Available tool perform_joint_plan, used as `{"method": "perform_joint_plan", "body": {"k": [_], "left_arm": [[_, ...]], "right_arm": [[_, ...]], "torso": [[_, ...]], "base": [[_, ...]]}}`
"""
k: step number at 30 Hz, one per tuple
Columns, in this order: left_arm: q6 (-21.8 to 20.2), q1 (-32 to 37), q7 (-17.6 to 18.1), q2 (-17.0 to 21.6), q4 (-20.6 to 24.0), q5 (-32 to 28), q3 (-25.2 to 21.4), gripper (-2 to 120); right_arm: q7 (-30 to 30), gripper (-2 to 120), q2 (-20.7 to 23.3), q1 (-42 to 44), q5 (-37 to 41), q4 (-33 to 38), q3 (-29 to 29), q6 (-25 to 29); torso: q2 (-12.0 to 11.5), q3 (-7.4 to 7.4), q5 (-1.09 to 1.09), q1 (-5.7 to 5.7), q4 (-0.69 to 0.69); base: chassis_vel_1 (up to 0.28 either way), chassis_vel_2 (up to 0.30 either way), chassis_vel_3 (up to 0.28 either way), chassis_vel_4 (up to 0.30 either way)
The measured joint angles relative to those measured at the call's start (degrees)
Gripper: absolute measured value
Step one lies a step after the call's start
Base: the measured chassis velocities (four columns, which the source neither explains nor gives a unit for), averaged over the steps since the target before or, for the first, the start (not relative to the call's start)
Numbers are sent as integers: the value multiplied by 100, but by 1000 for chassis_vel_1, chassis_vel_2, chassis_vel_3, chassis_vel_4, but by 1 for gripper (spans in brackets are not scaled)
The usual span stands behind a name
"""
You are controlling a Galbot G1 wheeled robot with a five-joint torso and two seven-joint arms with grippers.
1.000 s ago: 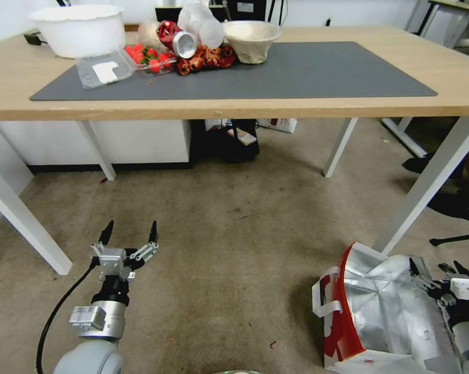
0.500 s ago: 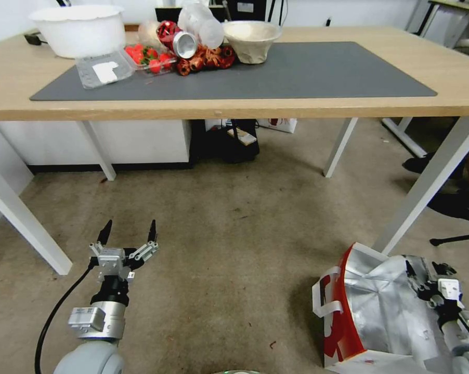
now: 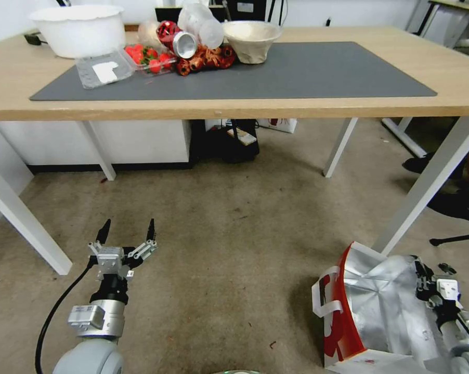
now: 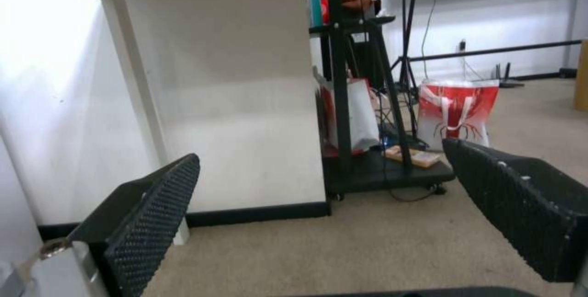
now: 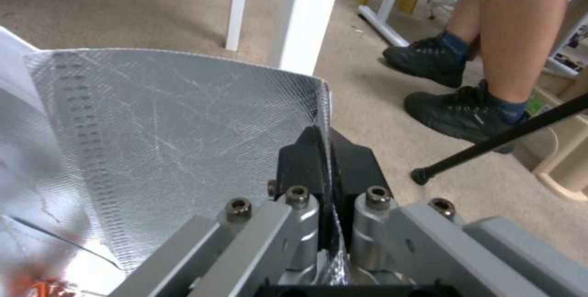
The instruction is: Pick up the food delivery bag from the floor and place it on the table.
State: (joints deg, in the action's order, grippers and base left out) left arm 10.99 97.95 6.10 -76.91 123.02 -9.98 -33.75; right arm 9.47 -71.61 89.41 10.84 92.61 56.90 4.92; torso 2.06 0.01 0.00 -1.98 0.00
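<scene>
**Inspector:** One change to log. In the head view, your right gripper (image 3: 426, 280) stood with its fingers spread beside the right wall of the food delivery bag (image 3: 380, 311) a second ago; now it has moved in and the fingers have drawn together on that wall's top edge. The bag itself has not shifted on the floor (image 3: 234, 234).

**Operator:** So the grasp is made?

**Inspector:** Judged so. In the right wrist view the jaws are clamped on the foil wall of the bag (image 5: 172, 117), the sheet passing straight between them, with the right gripper (image 5: 326, 150) at the rim. That should leave the lift and the carry to the table (image 3: 453, 67) still to do. The bite takes only the thin rim, so you should expect the wall to fold or slip under load.

**Operator:** And the left arm?

**Inspector:** Idle. Your left gripper (image 3: 126, 234) hovers low over bare carpet, jaws wide open, nothing between them; the left wrist view confirms it, left gripper (image 4: 319, 186) pointing under the table.

**Operator:** Anything you can't vouch for?

**Inspector:** Several items. The bag's near end is cut off at the head view's lower edge. How deep the jaws bite past the rim is hidden behind the fingers. Whether the bag holds anything, I cannot tell.
</scene>
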Motion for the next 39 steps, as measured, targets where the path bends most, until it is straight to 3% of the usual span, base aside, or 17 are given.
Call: {"method": "perform_joint_plan", "body": {"k": [13,17,24,39], "left_arm": [[12,-15,61,35,-51,-55,3,99],[14,-20,129,-10,-76,-41,18,99],[14,-22,158,-52,-82,-10,-24,99],[-150,-36,202,-55,-13,-60,-95,100]], "right_arm": [[-120,0,-112,220,292,319,-70,99],[-249,0,-211,450,719,841,-180,117],[-297,0,-442,545,735,1522,-342,114],[-13,0,-627,657,838,2404,-769,249]], "torso": [[0,4,0,0,0],[0,5,-1,0,-1],[0,6,0,0,0],[0,7,0,0,0]], "base": [[0,0,0,0],[0,0,0,0],[0,0,0,0],[0,0,0,0]]}}
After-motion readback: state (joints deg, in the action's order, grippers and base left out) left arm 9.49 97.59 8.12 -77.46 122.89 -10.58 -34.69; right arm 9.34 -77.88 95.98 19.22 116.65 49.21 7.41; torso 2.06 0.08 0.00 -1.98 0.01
